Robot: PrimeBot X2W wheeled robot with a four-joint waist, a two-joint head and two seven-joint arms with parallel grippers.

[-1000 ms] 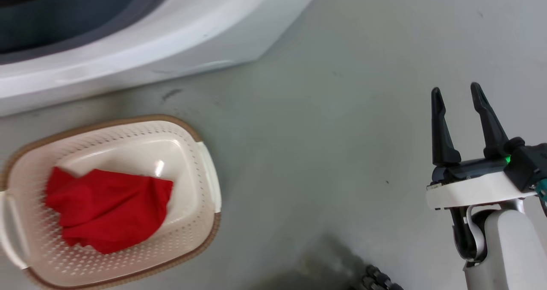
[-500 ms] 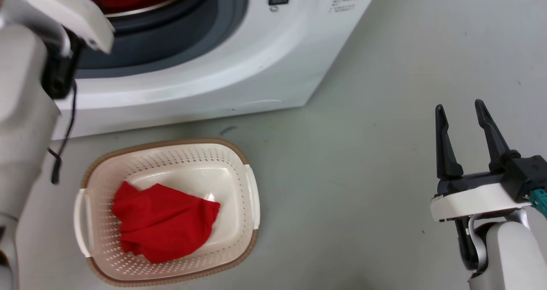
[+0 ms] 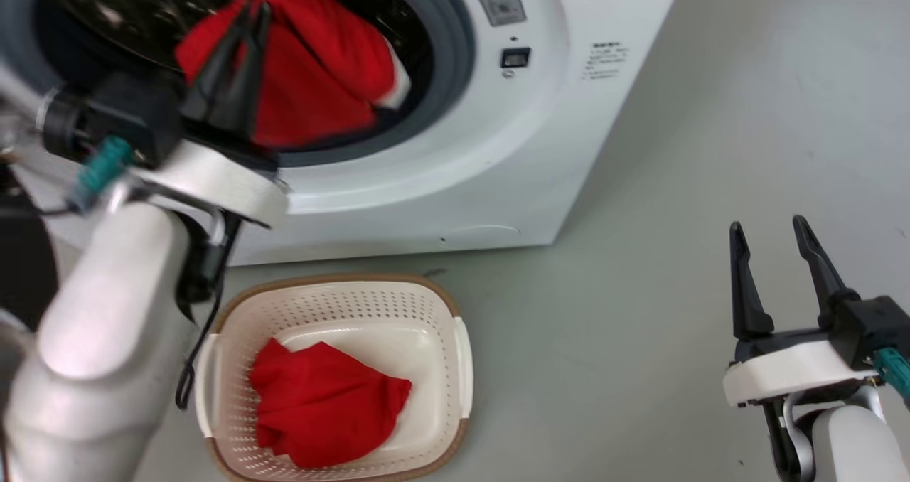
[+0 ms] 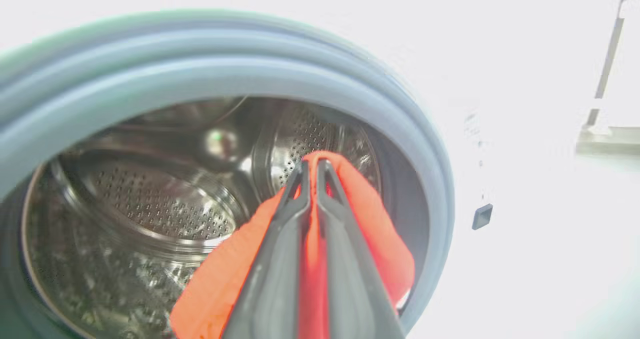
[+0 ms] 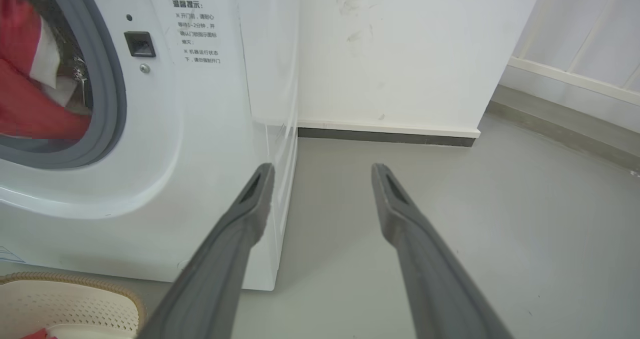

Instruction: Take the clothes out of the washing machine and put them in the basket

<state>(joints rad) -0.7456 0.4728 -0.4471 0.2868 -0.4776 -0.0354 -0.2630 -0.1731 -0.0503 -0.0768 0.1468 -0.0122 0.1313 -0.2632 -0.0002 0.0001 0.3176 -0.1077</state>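
The washing machine (image 3: 498, 155) stands with its door opening (image 4: 250, 79) uncovered and the steel drum (image 4: 150, 199) visible. My left gripper (image 3: 252, 6) (image 4: 312, 164) is shut on a red garment with white trim (image 3: 320, 77) (image 4: 380, 229), which hangs at the mouth of the opening. The same garment (image 5: 25, 104) shows at the left of the right wrist view. Below the machine, the cream basket (image 3: 341, 281) (image 5: 75, 299) sits on the floor holding another red garment (image 3: 327, 404). My right gripper (image 3: 768, 222) (image 5: 322, 171) stands open and empty, well to the right over the floor.
Grey floor (image 3: 640, 290) stretches to the right of the machine and basket. A white wall with a dark skirting (image 5: 385, 136) runs behind the machine's right side. My left forearm (image 3: 106, 325) hangs just left of the basket.
The head view has swung upward, bringing the machine's opening into sight. My left arm has come into the picture with its gripper shut on the red garment at the opening. The right gripper stays open.
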